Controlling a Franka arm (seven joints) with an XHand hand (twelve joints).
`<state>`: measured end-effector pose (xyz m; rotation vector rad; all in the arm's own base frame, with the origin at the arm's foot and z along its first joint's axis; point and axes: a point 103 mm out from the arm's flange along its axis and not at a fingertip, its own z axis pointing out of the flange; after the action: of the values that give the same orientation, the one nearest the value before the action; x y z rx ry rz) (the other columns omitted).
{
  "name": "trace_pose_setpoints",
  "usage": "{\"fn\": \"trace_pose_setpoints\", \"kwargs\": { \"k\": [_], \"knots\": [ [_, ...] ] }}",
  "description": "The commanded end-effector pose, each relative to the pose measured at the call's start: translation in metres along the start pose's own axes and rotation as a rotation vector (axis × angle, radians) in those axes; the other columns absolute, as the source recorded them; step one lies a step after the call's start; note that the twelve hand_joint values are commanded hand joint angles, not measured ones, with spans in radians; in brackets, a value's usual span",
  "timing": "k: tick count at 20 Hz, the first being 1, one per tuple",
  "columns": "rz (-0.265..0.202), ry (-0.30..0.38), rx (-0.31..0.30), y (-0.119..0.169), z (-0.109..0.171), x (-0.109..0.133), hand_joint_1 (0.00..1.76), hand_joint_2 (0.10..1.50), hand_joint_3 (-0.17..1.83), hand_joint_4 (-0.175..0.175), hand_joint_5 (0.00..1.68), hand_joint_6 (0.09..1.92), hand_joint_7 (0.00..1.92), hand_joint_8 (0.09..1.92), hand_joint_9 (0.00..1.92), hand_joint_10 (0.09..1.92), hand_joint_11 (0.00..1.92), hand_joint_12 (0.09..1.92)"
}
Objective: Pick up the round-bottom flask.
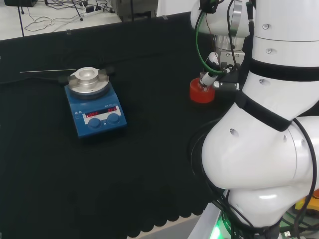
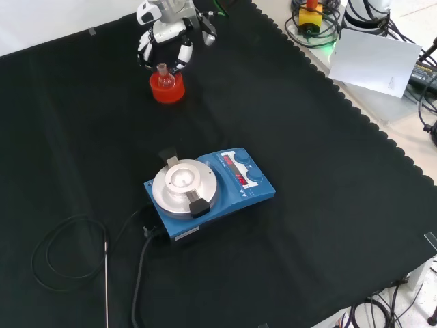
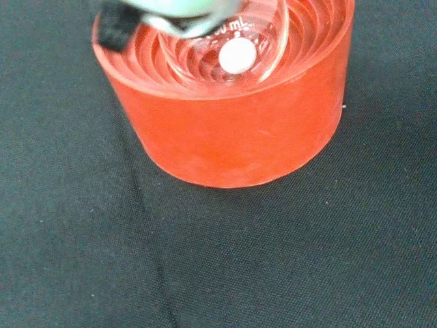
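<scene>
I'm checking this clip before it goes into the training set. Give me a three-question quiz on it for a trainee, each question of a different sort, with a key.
1. True or false: the round-bottom flask sits in a cork ring.
2. Multiple choice: in the front view, where is the hand relative to the flask? A) just above it, fingers spread around the neck B) over the blue hotplate stirrer C) resting flat on the cloth
3. Fill in: the thin metal probe lies on the ___ cloth.

Key:
1. False; it sits in the red ribbed stand.
2. A; whether the fingers touch the glass cannot be told.
3. black
</scene>
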<state>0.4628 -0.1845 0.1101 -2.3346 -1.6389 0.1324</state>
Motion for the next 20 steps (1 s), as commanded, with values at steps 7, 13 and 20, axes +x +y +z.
{"fn": "trace_pose_setpoints", "kwargs": {
  "k": [7,13,20],
  "knots": [
    [-0.015,-0.04,-0.032,-0.001,-0.005,0.006,1.14,0.62,0.83,-0.014,1.17,0.94,0.34,0.67,0.61,0.59,0.43,1.31],
    [-0.023,-0.032,-0.043,-0.002,-0.02,0.008,1.15,0.61,0.87,-0.046,1.16,0.98,0.35,0.67,0.62,0.58,0.44,1.3],
    [-0.032,-0.028,-0.017,-0.012,-0.064,0.018,1.15,0.6,0.88,-0.051,1.16,0.99,0.35,0.67,0.63,0.58,0.44,1.3]
  ]
}}
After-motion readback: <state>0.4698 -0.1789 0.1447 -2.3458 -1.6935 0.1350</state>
